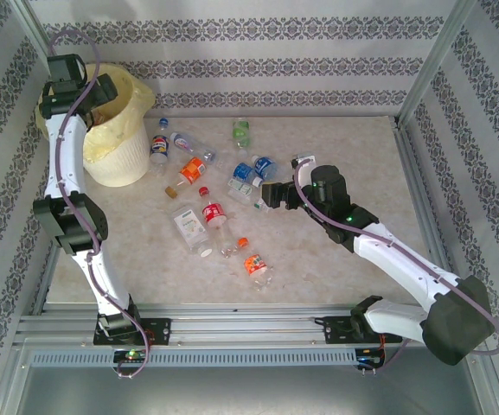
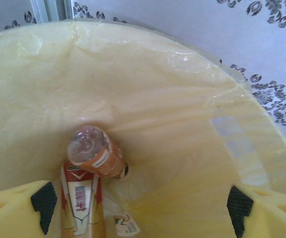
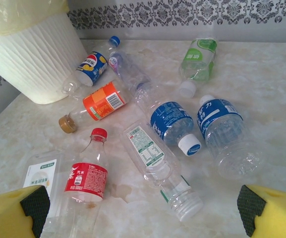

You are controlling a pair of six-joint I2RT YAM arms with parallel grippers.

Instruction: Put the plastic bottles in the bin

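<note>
My left gripper (image 1: 80, 86) hangs over the bin (image 1: 124, 160), open, with nothing between its yellow pads (image 2: 43, 206). Below it, inside the pale yellow liner (image 2: 182, 114), lie an orange-labelled bottle (image 2: 95, 151) and a red-and-white labelled bottle (image 2: 81, 203). My right gripper (image 1: 271, 194) stands open above the plastic bottles on the table. Between and ahead of its fingers lie a capless clear bottle (image 3: 152, 151), a red-labelled one (image 3: 85, 181) and two blue-labelled ones (image 3: 170, 121) (image 3: 222, 121). Further off are an orange-labelled bottle (image 3: 100, 101) and a green-labelled one (image 3: 198, 59).
The white ribbed bin (image 3: 33, 54) stands at the table's far left corner against patterned walls. More bottles lie near its foot (image 3: 92, 67) and towards the front (image 1: 254, 264). A metal rail runs along the near edge (image 1: 249, 324).
</note>
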